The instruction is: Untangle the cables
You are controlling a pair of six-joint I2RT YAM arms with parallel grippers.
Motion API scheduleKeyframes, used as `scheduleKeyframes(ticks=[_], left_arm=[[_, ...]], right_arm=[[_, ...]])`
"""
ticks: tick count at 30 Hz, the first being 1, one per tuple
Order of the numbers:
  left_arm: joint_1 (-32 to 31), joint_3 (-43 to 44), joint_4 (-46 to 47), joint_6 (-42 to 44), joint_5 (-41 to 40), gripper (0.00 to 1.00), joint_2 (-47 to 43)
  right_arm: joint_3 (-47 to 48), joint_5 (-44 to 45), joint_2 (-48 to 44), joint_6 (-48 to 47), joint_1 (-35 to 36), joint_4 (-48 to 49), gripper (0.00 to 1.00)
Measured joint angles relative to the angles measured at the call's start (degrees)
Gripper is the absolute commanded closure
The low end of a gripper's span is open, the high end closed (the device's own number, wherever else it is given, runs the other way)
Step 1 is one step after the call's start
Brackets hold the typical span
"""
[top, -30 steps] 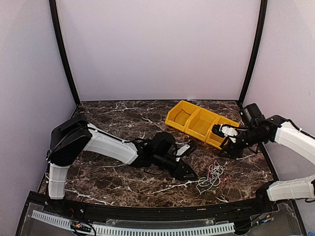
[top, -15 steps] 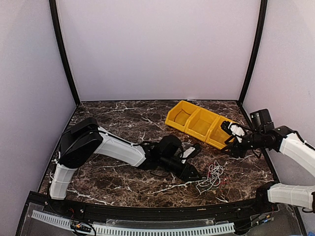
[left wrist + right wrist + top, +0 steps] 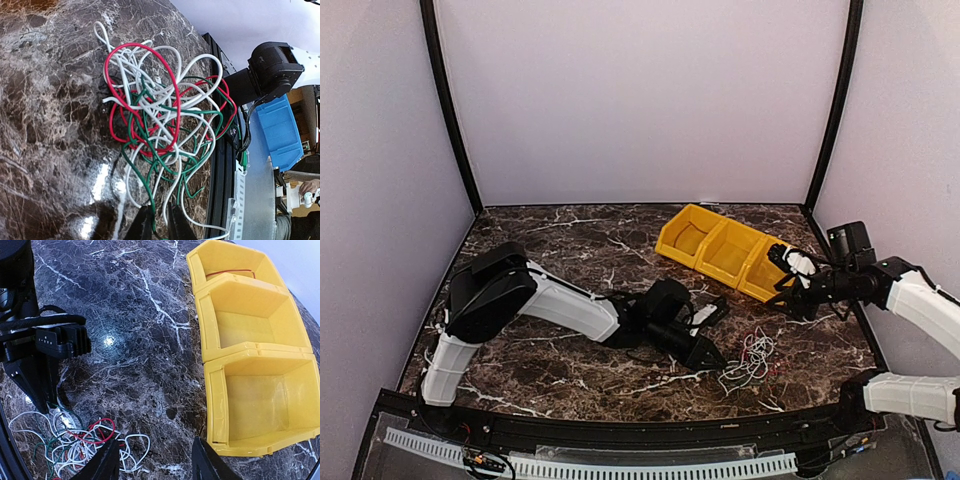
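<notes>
Right wrist: left jaws' label (image 3: 47,338) unreadable.

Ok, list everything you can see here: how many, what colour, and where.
cables: one tangle, white, red and green, near the table's front edge, right of centre
red wire: one, red, in the bin farthest from the right gripper
bins: three, yellow, in a row at the table's far right
table: one, dark marble with white veins
blue container: one, blue, beyond the table's edge
left gripper: one, black, at the tangle's edge, fingers close together
right gripper: one, black, open, between tangle and bins
</notes>
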Motion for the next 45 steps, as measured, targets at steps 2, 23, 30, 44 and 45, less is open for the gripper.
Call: scheduleKeyframes(ticks=[2,23,30,44,45], left_arm=[[0.0,0.1,0.1,0.0,0.0,0.98,0.0],[1.4,-13.6,-4.1,5.4,-9.6,1.00,-15.1],[3.1,-22.0,-3.8,4.2,-15.2,1.00,-20.5],[7.1,-33.5,7.9,-4.7,-19.1,1.00,-23.3],[7.5,-34.1,8.9,-5.2,-18.8,1.00,-23.3]], right_arm=[[0.0,0.0,0.3,0.0,0.0,0.2,0.48],[7.6,-4.7,11.5,-2.5,6.7,-4.5,0.49],[14.8,-5.6,18.4,-2.2,14.2,-2.1,0.45],[19.1,-0.9,36.5,-2.5,34.1,7.3,0.31],[19.4,-0.2,37.4,-3.1,35.2,7.5,0.30]])
